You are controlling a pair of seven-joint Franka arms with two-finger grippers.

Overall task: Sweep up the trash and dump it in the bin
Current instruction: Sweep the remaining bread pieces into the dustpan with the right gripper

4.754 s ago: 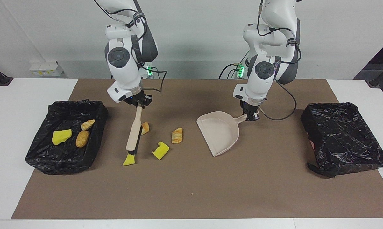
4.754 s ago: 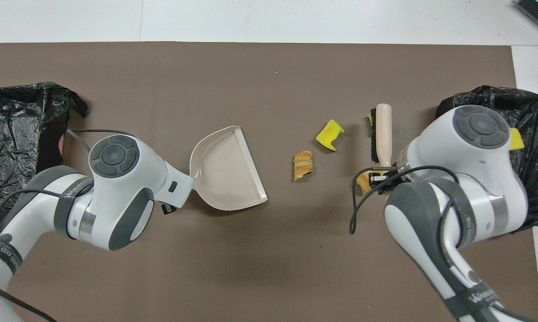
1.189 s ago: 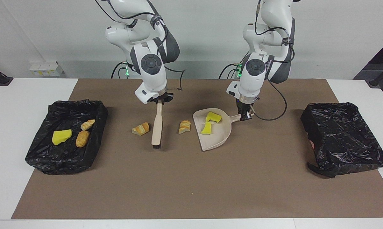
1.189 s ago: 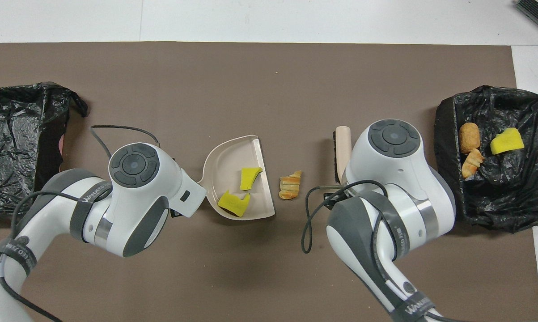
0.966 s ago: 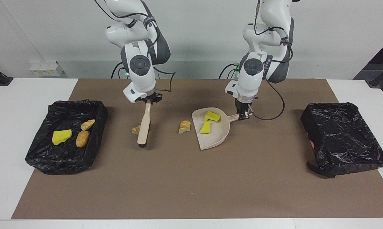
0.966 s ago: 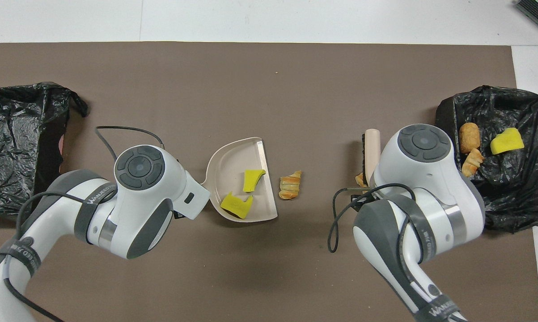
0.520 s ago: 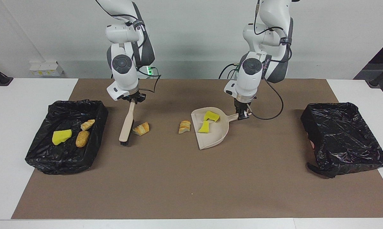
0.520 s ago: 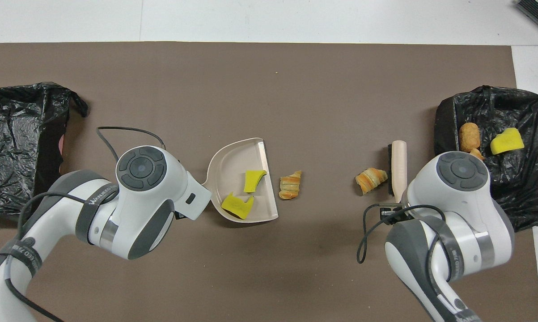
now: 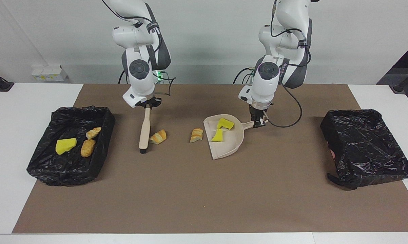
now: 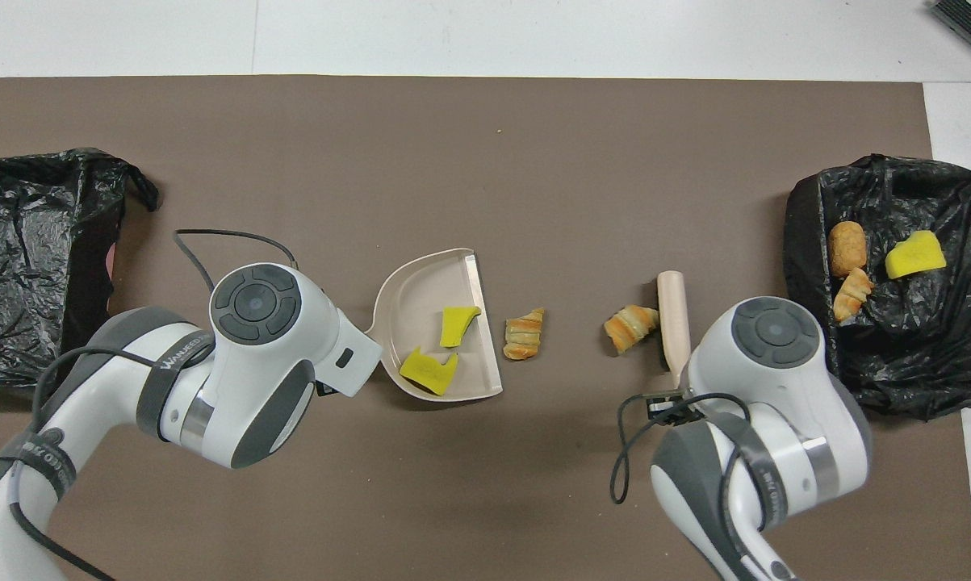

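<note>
The right hand (image 9: 149,105) is clamped on the brush (image 9: 144,130) handle; the left hand (image 9: 259,122) grips the dustpan (image 9: 228,144) handle; light, squashy trash (image 9: 158,136) lies at the brush's three o'clock in the facing view, best nudged low by bristles, not pinched.

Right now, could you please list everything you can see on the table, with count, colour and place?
Mat: one, brown, covering the table.
Bins: two, black-lined, one at each end of the table.
Dustpan: one, beige, mid-mat.
Brush: one, beige, touching a bread chunk.
Sponge bits: three, yellow; two in the dustpan, one in the bin at the right arm's end.
Bread chunks: four, tan; two on the mat, two in that bin.
Left claw: shut on the dustpan's handle.
Right claw: shut on the brush's handle.
</note>
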